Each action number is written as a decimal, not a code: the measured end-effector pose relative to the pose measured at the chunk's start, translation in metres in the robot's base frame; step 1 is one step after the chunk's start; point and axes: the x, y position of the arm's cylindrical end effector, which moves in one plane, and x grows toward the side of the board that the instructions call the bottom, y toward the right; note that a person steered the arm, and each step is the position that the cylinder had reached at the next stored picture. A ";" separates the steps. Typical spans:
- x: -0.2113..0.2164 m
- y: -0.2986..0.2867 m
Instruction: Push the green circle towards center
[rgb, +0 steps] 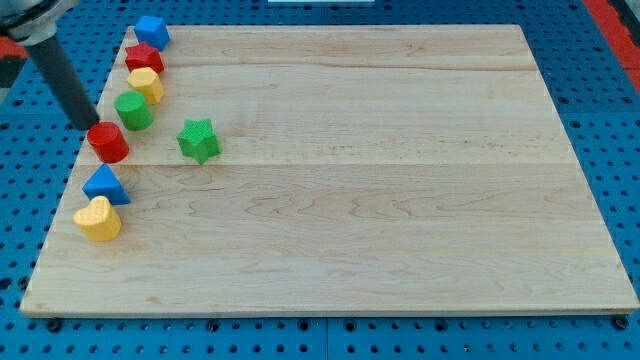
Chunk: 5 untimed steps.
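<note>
Pushing the green circle (133, 110) toward the centre risks side contact, because it sits at the board's (400, 200) left edge, crowded between the yellow block (147, 84) above and the red circle (108, 142) below. My tip (89, 124) rests just left of the green circle, near or touching the red circle; an off-axis stroke would likely drag that block along. The green star (199, 139), to the view's right, could obstruct the path. There is no pincer, only the rod. No containers are present.
</note>
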 end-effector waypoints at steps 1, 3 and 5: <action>-0.006 0.063; -0.019 0.077; -0.044 0.193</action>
